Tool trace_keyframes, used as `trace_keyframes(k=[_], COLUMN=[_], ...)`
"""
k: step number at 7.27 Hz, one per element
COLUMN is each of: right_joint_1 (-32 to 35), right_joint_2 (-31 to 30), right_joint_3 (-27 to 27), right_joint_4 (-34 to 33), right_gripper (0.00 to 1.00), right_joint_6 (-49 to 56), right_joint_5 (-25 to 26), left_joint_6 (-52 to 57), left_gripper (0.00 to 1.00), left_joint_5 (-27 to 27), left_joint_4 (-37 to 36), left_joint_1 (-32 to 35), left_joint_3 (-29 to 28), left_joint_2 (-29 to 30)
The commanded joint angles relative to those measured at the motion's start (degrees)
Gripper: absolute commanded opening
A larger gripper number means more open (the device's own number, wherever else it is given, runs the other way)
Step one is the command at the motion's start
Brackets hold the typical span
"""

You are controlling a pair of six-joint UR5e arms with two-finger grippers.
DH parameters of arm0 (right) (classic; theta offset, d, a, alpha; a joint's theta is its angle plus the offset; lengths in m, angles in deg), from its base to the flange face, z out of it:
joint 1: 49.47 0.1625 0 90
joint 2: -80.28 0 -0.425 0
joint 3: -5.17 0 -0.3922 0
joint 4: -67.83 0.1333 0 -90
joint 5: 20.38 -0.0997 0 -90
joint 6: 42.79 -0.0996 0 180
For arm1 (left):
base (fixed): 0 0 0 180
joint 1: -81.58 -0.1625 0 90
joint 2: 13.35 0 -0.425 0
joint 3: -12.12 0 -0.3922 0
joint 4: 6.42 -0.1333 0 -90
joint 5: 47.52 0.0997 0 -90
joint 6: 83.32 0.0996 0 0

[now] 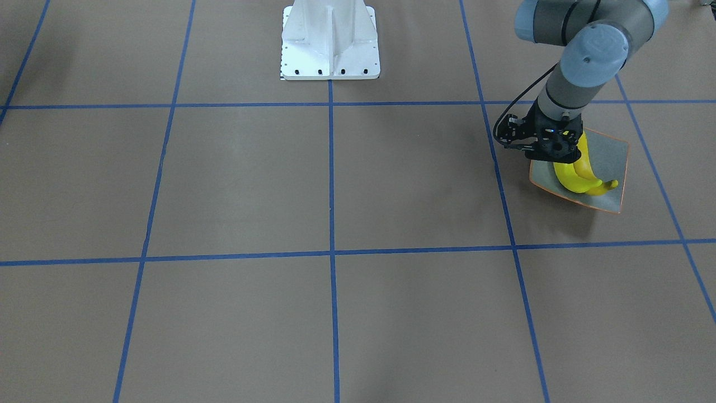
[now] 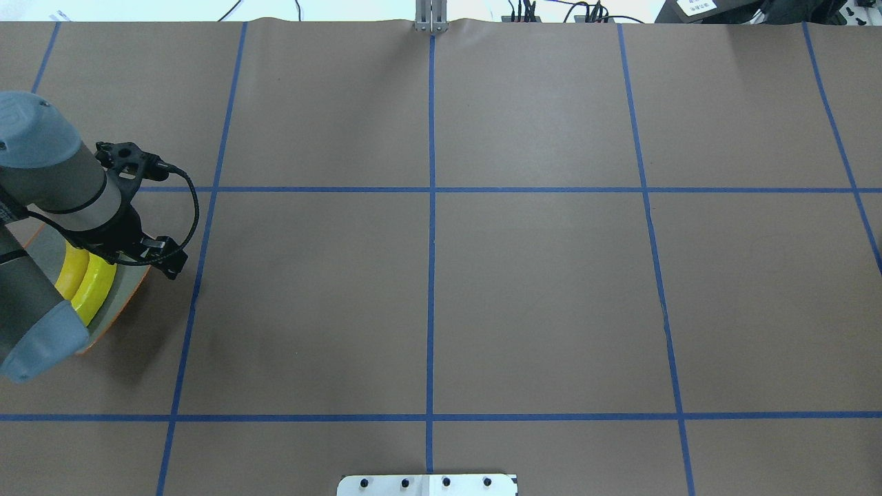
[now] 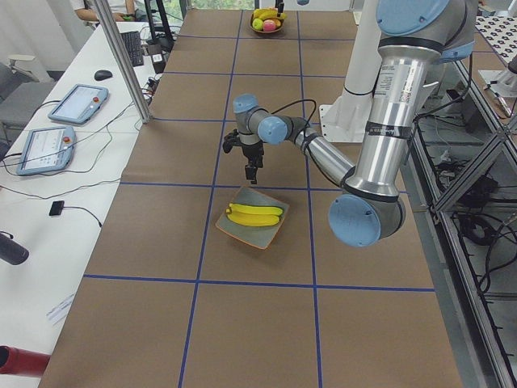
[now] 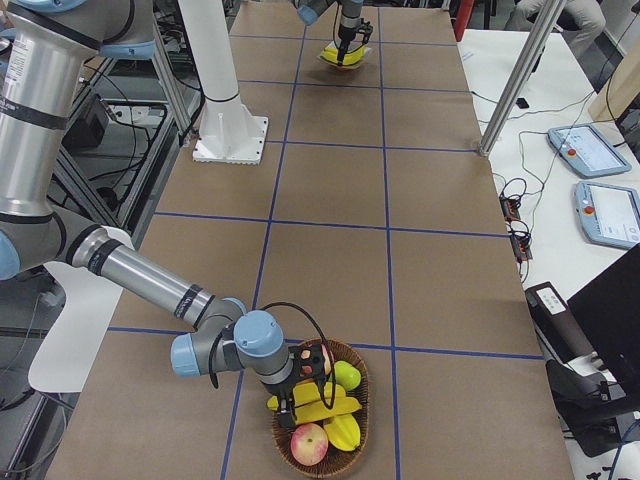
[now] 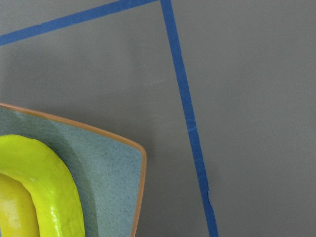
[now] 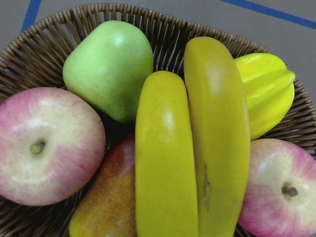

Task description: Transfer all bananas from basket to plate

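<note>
Two yellow bananas point(image 1: 576, 176) lie side by side on the grey-green plate point(image 1: 612, 157) with the orange rim. My left gripper point(image 1: 561, 150) hangs above the plate's end nearest the robot. It is open. The left wrist view shows a plate corner point(image 5: 111, 173) and parts of both bananas. Far off, my right gripper point(image 4: 305, 388) is low over the wicker basket point(image 4: 355, 365); it is open. Two bananas point(image 6: 165, 163) lie on top in the basket point(image 6: 163, 24).
The basket also holds two pink apples point(image 6: 44, 143), a green fruit point(image 6: 108, 64), a starfruit point(image 6: 266, 94) and a brownish fruit. The white robot base point(image 1: 330, 45) stands at the table's edge. A metal post point(image 3: 121, 56) and teach pendants point(image 3: 77, 101) line the side bench.
</note>
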Motion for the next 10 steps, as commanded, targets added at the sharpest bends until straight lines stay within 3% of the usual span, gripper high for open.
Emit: trace_keyframes(k=[1, 3, 5, 9, 10], right_joint_1=[0.0, 0.0, 0.0, 0.8, 3.1], right_joint_2=[0.0, 0.4, 1.1, 3.8, 3.8], right_joint_3=[-0.9, -1.0, -0.9, 0.2, 0.2], right_joint_4=[0.2, 0.1, 0.0, -0.9, -1.2], right_gripper=[0.79, 0.70, 0.00, 0.00, 0.00], right_joint_6=[0.3, 0.2, -0.1, 0.4, 0.4], right_joint_5=[0.0, -0.1, -0.3, -7.0, -11.3], left_joint_6=[-1.7, -2.7, -2.7, -2.9, -3.0], left_gripper=[0.99, 0.99, 0.99, 0.99, 0.99], left_joint_5=[0.0, 0.0, 0.0, -0.1, -0.1], left_joint_4=[0.0, 0.0, 0.0, -0.2, -0.2], left_joint_1=[-0.1, -0.1, 0.0, 0.0, -0.1], left_joint_3=[0.4, 1.0, 1.4, 2.5, 2.4], left_joint_2=[0.0, 0.0, 0.0, -0.1, -0.1])
